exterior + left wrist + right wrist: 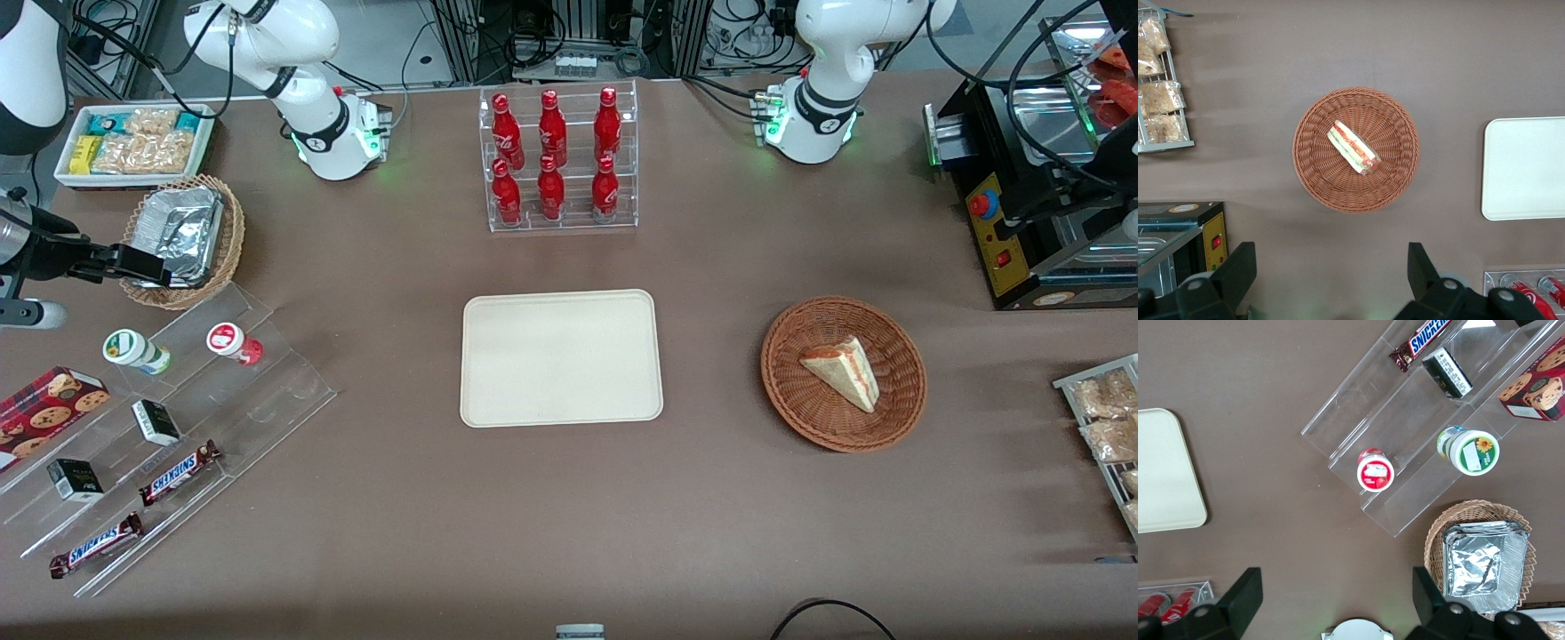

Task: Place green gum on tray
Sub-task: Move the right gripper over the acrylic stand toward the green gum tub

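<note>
Nearest the front cam: two Snickers bars (180, 472) + two small dark boxes (156, 421) sat on the lower steps of the clear acrylic riser (267, 391), cookie box (49, 411) beside them, all at the working arm's end of the table.

Next step up: green gum (135, 349) stood upright on the riser, lid up, sunflower sticker visible in wrist view (1469, 451). Red gum (235, 343) was on the same stand, just beside it, nearer the tray, not touching. Don't mix them up.

Tray (561, 357) lay mid-table, bare, well apart from the gum. Task not started as far as I could judge.

Gripper (133, 264) hovered high up, off to the side of the wicker basket of foil trays (182, 240), farther from the cam than the gum, fingers (1241, 600) spread wide, nothing between them.

Farther still: white bin of snack packets (133, 142), rack of red bottles (556, 160).

Handling, my guess: small plastic bottle, light, rigid, smooth sides so prob a bit slippery, not fragile. Tall-ish vs base so easy to tip if nudged off-center. Grip pt: come straight down, pinch across the body just under the lid, jaws on either side. The wider lid should act as a lip vs slip. Watch clearance to the red one + the acrylic step edge. Moderate squeeze enough.
</note>
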You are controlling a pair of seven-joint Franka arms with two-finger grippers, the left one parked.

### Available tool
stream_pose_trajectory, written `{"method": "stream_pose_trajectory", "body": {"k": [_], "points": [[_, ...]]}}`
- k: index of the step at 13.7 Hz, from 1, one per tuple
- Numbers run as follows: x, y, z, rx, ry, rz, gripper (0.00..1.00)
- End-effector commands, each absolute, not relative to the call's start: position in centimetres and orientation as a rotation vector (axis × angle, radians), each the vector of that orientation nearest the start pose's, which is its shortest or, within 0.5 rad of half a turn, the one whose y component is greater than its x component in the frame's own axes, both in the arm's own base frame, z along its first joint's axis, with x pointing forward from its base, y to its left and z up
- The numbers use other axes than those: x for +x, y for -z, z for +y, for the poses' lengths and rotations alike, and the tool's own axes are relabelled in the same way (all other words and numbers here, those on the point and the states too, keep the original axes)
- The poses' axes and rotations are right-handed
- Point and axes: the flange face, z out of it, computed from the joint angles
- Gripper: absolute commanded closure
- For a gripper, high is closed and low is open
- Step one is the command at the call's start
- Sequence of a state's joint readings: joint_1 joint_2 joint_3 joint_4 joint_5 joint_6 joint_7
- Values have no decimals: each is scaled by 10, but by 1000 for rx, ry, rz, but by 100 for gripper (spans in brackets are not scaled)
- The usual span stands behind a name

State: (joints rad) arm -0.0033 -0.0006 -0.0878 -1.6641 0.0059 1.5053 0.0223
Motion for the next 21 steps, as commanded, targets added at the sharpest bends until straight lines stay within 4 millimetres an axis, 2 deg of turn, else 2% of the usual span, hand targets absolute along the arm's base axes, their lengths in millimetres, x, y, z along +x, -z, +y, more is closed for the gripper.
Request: {"method": "stream_pose_trajectory", "body": {"k": [1,4,6,8,10,12,14,18,19,21], "points": [[549,-579,-50,-3124,-209,211,0],[551,-575,-52,-3127,-192,195,0],[557,-564,-53,-3137,-208,173,0],[559,-550,-58,-3138,-204,26,0],[558,-543,-73,-3132,-182,-102,0],[560,-536,-79,-3142,-149,-317,0],[558,-527,-103,-3126,-120,-484,0],[558,-504,-133,-3061,-61,-836,0],[557,-499,-148,-3039,-53,-923,0],[558,-483,-162,-2995,-37,-1044,0]]}}
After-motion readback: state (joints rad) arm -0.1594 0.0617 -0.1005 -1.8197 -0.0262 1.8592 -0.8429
